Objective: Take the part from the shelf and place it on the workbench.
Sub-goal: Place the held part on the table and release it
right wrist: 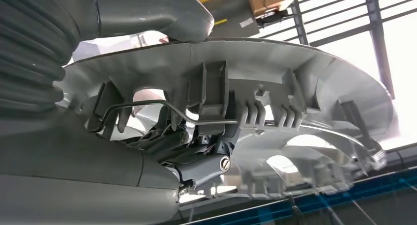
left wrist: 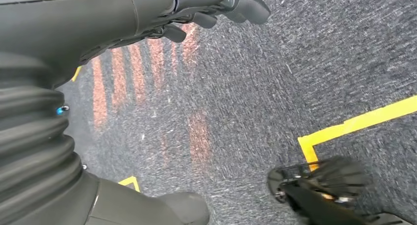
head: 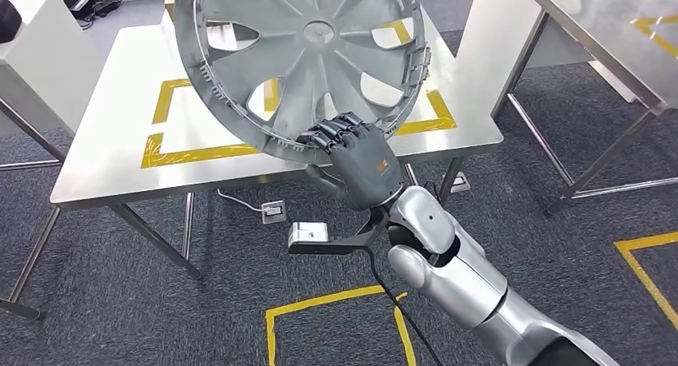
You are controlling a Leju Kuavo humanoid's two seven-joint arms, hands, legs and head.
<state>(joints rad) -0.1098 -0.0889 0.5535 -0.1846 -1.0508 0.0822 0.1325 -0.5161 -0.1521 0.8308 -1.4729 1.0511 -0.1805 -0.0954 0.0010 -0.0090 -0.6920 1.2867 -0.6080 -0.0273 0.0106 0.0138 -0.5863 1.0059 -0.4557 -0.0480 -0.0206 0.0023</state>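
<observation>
1. The part (head: 308, 58), a grey spoked wheel cover, is held up in the air by the right hand (head: 357, 160). It is tilted, its inner ribbed face toward the head camera, and it hangs over the tabletop (head: 104, 134) without touching it.

2. The right hand's fingers (head: 336, 133) are curled over the rim at about 6 o'clock on the disc. In the right wrist view the thumb (right wrist: 167, 14) lies on one face of the rim and the darker fingers (right wrist: 196, 158) hook in behind the clips and wire ring, so the grip is a pinch on the edge alone.

3. From those fingers the bulk of the disc runs away toward 11 o'clock in the head view, up and forward over the yellow tape square (head: 164, 110) on the tabletop.

4. The relation that matters: the disc's far edge is high and its gripped edge is nearest the robot. My judgement is that the wrist must tip the far edge down so the cover lies flat inside the taped square before letting go.

5. The left hand (left wrist: 216, 9) hangs over the carpet (left wrist: 275, 87), its fingers loosely curled and holding nothing; the right hand is far nearer the part.
</observation>
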